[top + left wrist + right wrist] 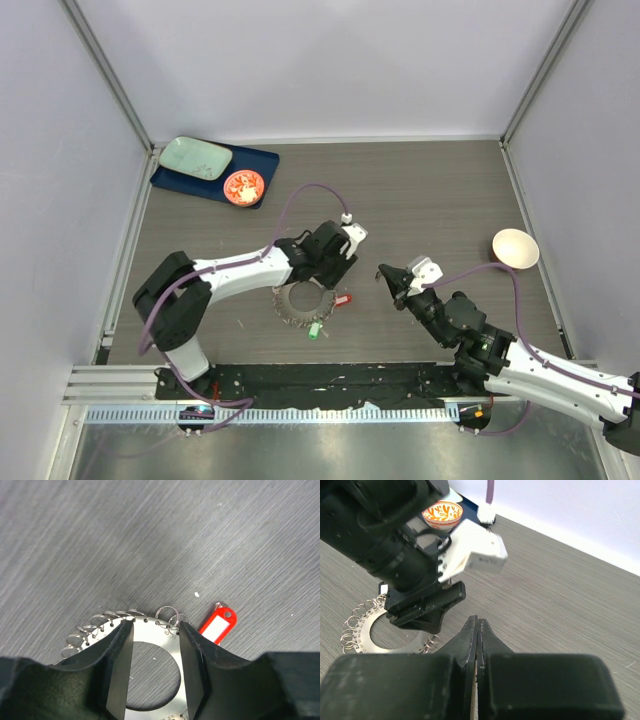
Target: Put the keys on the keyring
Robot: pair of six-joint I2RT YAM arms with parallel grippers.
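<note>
left gripper (156, 624) part open, jaws straddling the far band of the keyring (150, 636), nothing clearly pinched. keyring lies flat on the table (440, 190) just in front of the left arm. red key (217, 626) is on the table just right of the ring, and green key (314, 332) is at its near edge. right gripper (476, 630) is closed tight and empty, apart to the ring's right.

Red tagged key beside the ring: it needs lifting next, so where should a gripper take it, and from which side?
Probably pinch the red tag across its two long edges, from straight above: it lies flat on the table, holed end pointing away from the keyring.
</note>
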